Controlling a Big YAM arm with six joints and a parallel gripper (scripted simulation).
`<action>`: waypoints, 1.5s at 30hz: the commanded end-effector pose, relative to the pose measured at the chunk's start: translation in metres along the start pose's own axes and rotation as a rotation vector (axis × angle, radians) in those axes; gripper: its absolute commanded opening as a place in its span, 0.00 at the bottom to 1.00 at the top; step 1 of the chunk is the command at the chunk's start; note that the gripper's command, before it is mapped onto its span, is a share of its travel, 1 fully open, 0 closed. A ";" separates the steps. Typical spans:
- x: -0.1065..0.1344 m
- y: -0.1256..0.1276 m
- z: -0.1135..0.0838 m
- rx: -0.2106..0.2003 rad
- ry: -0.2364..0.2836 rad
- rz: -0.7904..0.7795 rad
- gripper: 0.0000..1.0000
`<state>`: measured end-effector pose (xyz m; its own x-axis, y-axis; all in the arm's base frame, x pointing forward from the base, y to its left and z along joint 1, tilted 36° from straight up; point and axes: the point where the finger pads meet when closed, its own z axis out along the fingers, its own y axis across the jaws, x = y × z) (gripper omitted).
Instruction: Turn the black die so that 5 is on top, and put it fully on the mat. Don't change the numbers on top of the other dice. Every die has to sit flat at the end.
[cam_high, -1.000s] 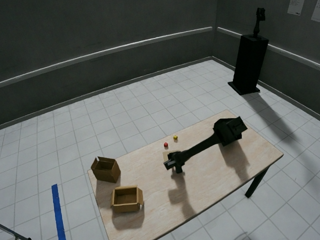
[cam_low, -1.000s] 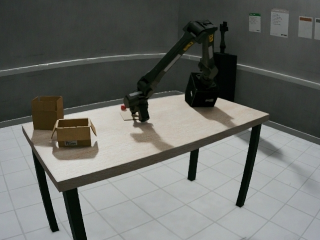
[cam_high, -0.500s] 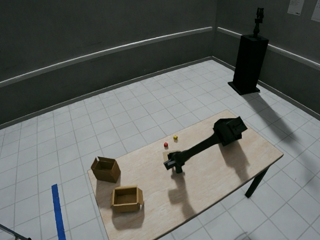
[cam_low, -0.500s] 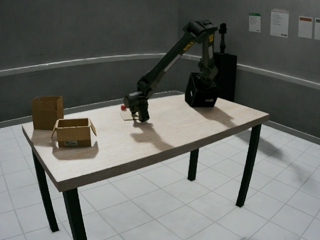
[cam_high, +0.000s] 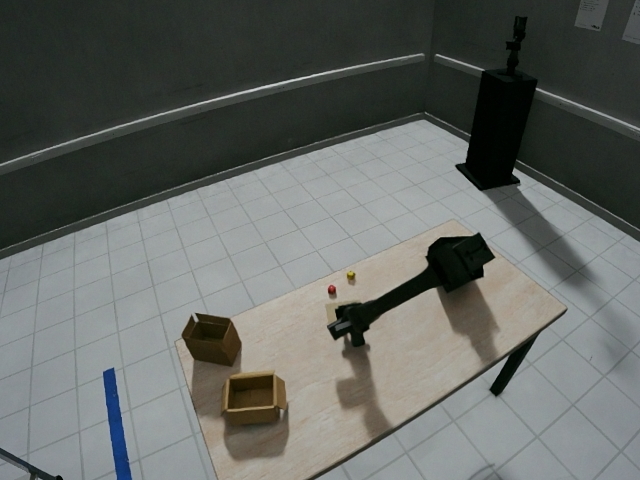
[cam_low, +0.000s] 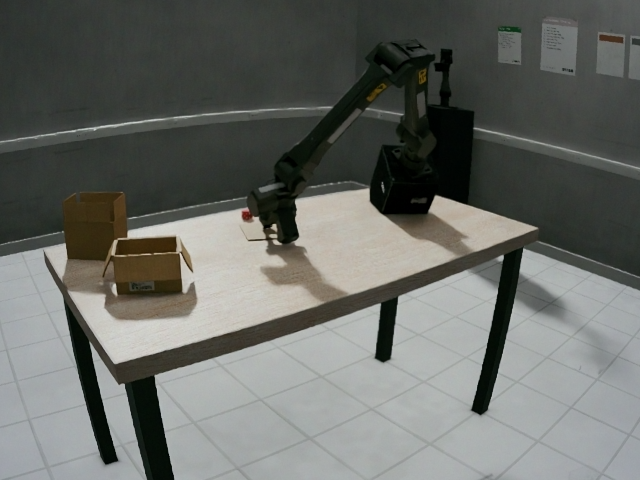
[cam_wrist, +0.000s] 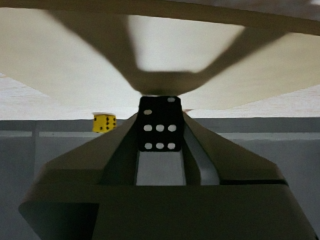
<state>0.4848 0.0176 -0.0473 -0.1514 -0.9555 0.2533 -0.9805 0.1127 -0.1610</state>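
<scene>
The small black die with white dots (cam_wrist: 160, 125) sits in the middle of the wrist view, pinched between the two dark fingers of the gripper (cam_wrist: 160, 150). Its six-dot side faces the camera. The gripper (cam_high: 345, 325) is over the thin tan square mat (cam_high: 333, 308), near the middle of the top view. A little yellow die (cam_high: 351, 274) and a little red die (cam_high: 331, 289) rest on the pale wooden table (cam_high: 413, 361) just above the mat. Two open brown cardboard boxes (cam_high: 253, 397) stand at the lower left.
</scene>
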 end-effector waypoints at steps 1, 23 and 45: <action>-0.007 -0.013 -0.001 0.029 -0.004 0.011 0.20; -0.007 -0.013 -0.001 0.029 -0.004 0.011 0.36; -0.007 -0.013 -0.001 0.029 -0.004 0.011 0.39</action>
<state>0.4848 0.0175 -0.0473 -0.1516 -0.9554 0.2535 -0.9805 0.1128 -0.1612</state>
